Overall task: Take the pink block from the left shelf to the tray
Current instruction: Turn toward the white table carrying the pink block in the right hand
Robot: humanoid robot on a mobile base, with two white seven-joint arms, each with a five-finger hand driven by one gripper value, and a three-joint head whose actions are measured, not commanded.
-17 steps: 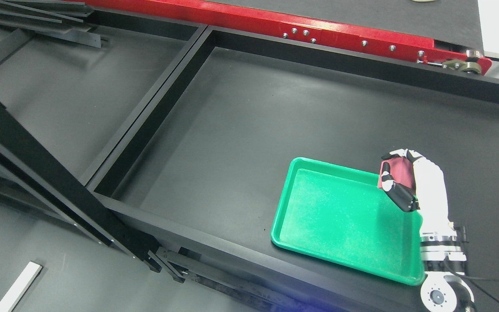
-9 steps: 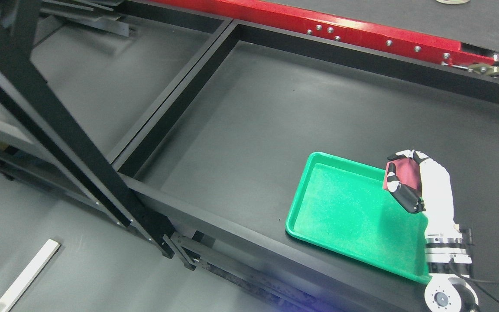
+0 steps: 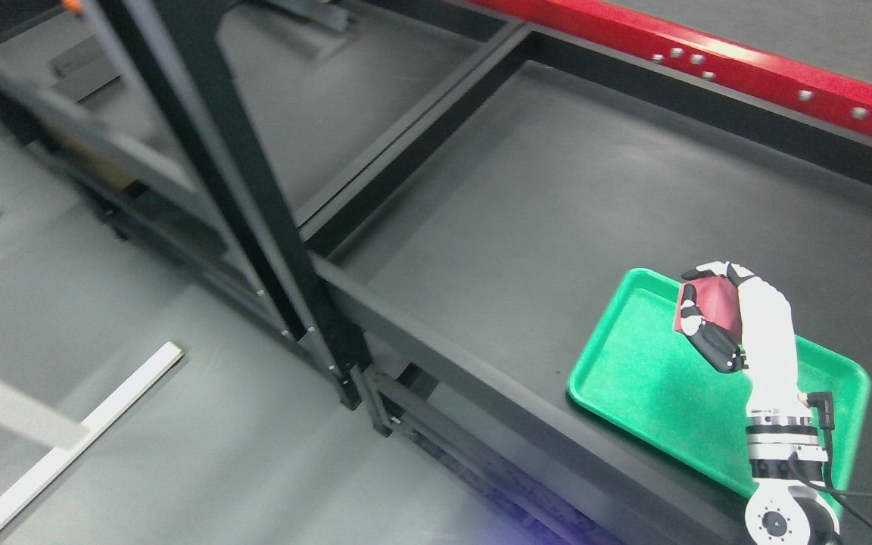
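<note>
My right hand (image 3: 712,303) rises from the bottom right edge, its white and black fingers curled around a pink block (image 3: 710,304). The hand and block hover over the far middle part of the green tray (image 3: 655,378), which lies on the dark table at the lower right. Part of the block is covered by the fingers and thumb. The left arm does not show in the head view.
A raised black frame (image 3: 421,151) borders the dark table top. A black upright post (image 3: 254,197) stands at the table's near left corner. A red rail (image 3: 708,57) runs along the far side. White strips (image 3: 65,446) lie on the grey floor at the left.
The whole picture has shifted right, so the camera has turned left. The hand with the block now stands over the tray's middle instead of its right edge.
</note>
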